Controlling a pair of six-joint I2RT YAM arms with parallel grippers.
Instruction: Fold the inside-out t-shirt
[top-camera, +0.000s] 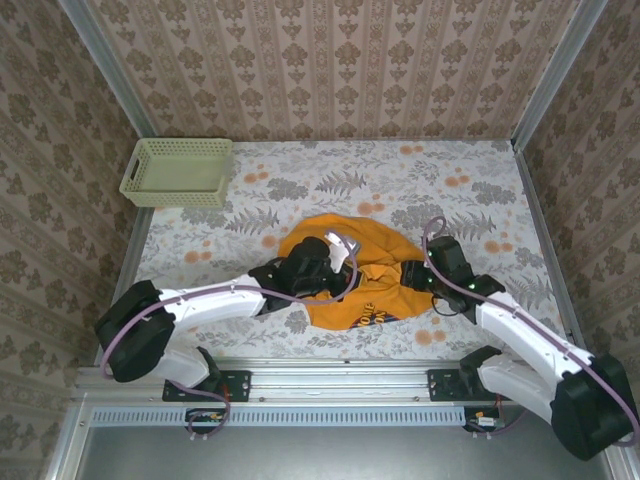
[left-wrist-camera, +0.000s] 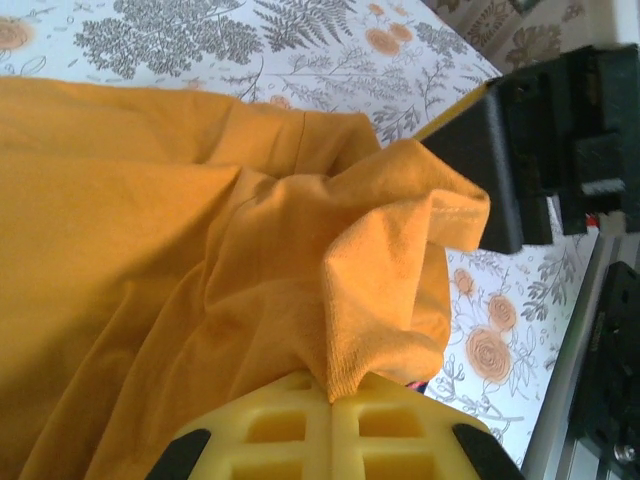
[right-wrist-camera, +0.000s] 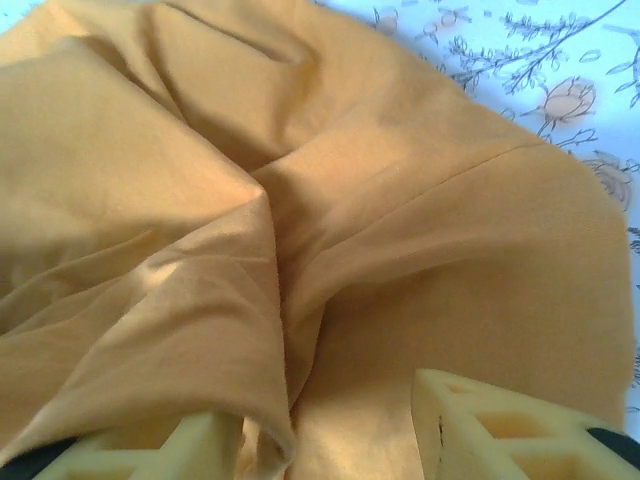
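An orange t-shirt (top-camera: 352, 285) lies crumpled in a heap near the middle of the flower-patterned surface (top-camera: 420, 175), toward its near edge. Dark lettering shows on the shirt's near part. The left gripper (top-camera: 335, 262) sits on the heap's left side, its arm reaching in from the near left. The right gripper (top-camera: 408, 276) is at the heap's right edge. A pale green basket (top-camera: 178, 172) stands at the far left corner, well apart from the shirt.

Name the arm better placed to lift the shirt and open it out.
Left. The left tool is shut on a pinched fold of the shirt, so it could probably lift at once. The right tool stands open over the cloth, gripping nothing yet.
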